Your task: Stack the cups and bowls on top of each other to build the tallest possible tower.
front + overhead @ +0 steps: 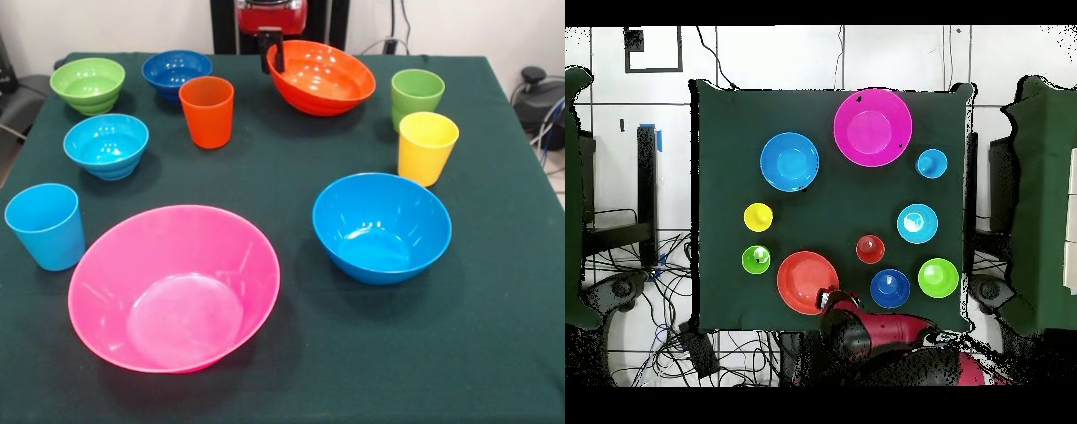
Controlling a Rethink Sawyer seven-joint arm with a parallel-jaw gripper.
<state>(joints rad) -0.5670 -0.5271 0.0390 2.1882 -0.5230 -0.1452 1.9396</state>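
Note:
My gripper is at the left rim of the orange bowl, shut on that rim. The bowl tilts, its gripped side higher. The big pink bowl and the blue bowl sit apart at the near side. Three small ridged bowls stand at the left: green, dark blue and light blue. The orange cup, light blue cup, green cup and yellow cup stand upright. Every piece stands alone; no tower shows.
A dark green cloth covers the table. Cables and black equipment lie off the table's right edge. In the overhead view the red arm reaches in over the bottom table edge.

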